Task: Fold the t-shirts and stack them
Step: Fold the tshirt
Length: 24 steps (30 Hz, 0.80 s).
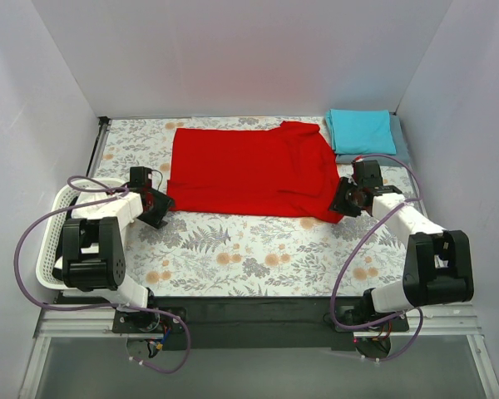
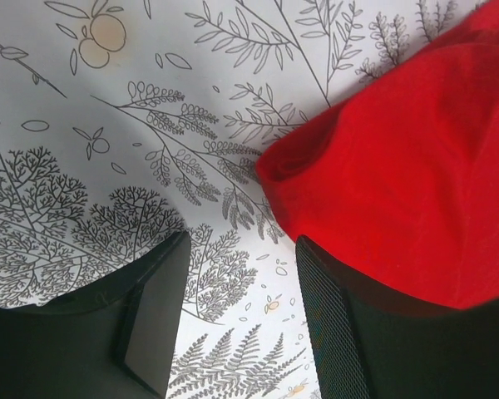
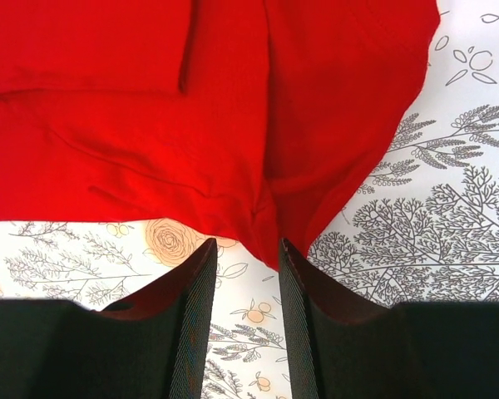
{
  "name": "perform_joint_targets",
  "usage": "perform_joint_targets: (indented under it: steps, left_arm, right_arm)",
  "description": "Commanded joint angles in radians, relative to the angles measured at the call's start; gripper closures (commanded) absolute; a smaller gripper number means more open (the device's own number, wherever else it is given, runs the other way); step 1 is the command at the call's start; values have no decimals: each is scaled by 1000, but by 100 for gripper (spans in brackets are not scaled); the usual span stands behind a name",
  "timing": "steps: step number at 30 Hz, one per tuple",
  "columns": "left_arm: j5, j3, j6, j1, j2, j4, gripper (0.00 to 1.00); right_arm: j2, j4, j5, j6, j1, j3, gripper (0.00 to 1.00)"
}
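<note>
White walls close in a table under a cloth printed with grey ferns and orange flowers. A red t-shirt lies spread flat across the middle of it. In the far right corner a folded teal t-shirt rests on a grey-blue one. A white basket sits at the left edge.

The left gripper is spread wide over bare cloth, with the red shirt's corner lying against its right finger. The right gripper has only a narrow gap, and the shirt's pointed corner sits at its fingertips, not clamped.
</note>
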Motion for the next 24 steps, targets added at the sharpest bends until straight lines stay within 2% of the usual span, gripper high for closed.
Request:
perform_joint_targets:
  steps: [1,13,15,19,20,22,24]
  left_arm:
    - [-45,33,-34,-5,13,34,48]
    - [-97,54,-57,-5,59,28,54]
    - [-105,54,-62,-3,65,25,57]
    - [-112,64,-65,-3,77,17,66]
    - [-115,67,-65,-3,79,17,70]
    - [-122,74,-65,-5,80,9,78]
    - [-123,81,-59,-3,82,5,89]
  right_arm:
    - [18,37,7,-19,4,5,59]
    - [74,37,14,-31,10,16,64]
    - [88,37,16,-31,10,16,69]
    - [93,21,51,-37,10,23,86]
    - [91,6,71,-39,8,33,94]
    - [87,-12,94,-47,4,43,99]
    - [78,-32,110,-60,-6,53,99]
